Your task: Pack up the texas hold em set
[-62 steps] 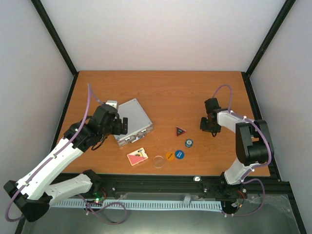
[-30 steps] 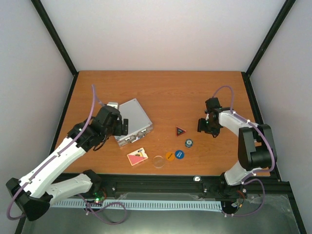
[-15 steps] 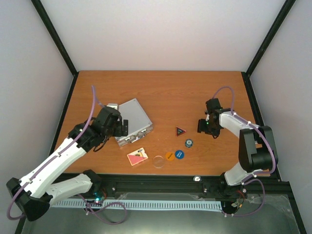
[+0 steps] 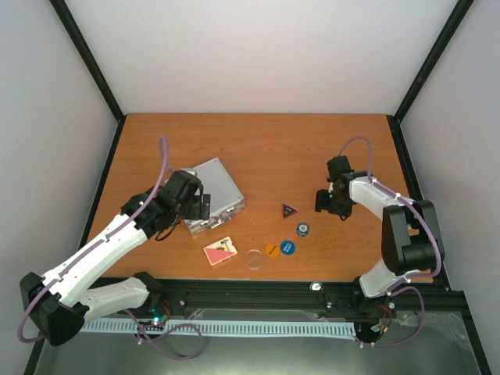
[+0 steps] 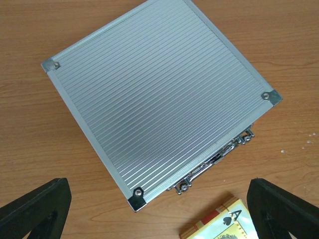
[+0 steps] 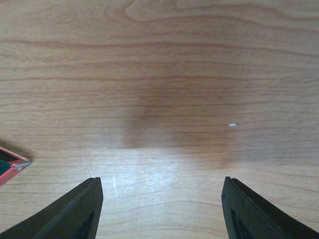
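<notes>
Directly beneath my left hand [image 5: 159, 211], spread wide and empty, lies the closed case [image 5: 159, 99], latch edge toward the card deck [image 5: 224, 226]. My right hand [image 6: 162, 209], open too, hangs well apart from it, the triangle [image 6: 9, 167] just beside.

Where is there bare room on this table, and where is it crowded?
Bare: the far half of the table, beyond the silver case and right gripper. Crowded: the near middle, from card deck through clear disc, orange disc, blue disc and blue-white chip to the red-black triangle.

left pincer [image 5: 159, 211]: jaws wide apart, empty | right pincer [image 6: 159, 209]: jaws apart, empty, pointing down
</notes>
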Controlling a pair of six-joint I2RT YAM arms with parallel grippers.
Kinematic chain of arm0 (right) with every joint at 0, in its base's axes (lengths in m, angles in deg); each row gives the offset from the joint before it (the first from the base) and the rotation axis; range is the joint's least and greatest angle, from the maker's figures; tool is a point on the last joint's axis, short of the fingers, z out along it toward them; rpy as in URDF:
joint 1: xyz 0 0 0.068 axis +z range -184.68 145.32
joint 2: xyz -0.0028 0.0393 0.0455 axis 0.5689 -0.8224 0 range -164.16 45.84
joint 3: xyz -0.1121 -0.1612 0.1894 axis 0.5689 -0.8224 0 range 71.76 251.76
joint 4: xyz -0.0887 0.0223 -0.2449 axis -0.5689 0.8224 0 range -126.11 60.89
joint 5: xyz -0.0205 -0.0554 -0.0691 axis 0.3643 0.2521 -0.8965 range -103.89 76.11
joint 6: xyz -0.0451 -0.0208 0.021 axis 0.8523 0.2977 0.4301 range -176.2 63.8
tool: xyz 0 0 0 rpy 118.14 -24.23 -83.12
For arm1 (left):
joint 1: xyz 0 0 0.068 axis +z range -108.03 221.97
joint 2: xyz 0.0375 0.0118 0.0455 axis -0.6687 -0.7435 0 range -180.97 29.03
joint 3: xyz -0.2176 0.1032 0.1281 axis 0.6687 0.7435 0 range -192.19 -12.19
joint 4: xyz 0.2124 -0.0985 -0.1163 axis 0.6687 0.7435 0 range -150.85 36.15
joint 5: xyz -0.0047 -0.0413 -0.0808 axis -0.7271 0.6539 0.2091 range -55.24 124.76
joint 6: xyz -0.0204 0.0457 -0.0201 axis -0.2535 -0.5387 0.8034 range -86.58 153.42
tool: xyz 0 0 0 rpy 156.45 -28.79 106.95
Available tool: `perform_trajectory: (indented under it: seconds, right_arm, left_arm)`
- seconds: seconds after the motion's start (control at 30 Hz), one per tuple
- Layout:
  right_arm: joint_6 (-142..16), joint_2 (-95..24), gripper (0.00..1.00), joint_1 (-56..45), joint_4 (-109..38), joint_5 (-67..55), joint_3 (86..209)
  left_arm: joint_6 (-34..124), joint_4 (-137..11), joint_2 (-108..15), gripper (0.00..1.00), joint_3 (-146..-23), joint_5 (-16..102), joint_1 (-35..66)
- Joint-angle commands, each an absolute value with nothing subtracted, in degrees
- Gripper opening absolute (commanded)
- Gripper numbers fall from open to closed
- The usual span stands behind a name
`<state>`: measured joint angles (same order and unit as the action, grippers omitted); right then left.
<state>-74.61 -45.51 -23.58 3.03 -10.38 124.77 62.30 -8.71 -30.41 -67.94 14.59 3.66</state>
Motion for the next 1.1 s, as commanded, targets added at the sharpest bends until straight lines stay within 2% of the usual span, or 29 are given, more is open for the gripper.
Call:
perform_trajectory:
  seconds: [0.0, 0.3, 0.63, 1.07]
  right_arm:
    - [-75.9, -43.6, 0.67, -22.9, 5.2, -13.8, 126.9]
    - [-79.0, -36.9, 0.67, -21.2, 7.0, -14.3, 121.3]
    - [-94.9, -24.2, 0.68, -2.5, 17.2, -16.4, 114.4]
    - [-114.3, -23.9, 0.74, 20.9, 28.1, -15.3, 112.3]
  left_arm:
    - [61.6, -11.1, -29.0, 1.0, -67.7, 16.1, 3.7]
    - [58.8, -12.4, -31.1, 1.0, -68.5, 18.5, 3.6]
    - [57.1, -13.7, -31.0, 1.0, -68.5, 20.6, 3.6]
    - [55.9, -16.1, -29.8, 1.0, -67.6, 23.0, 3.6]
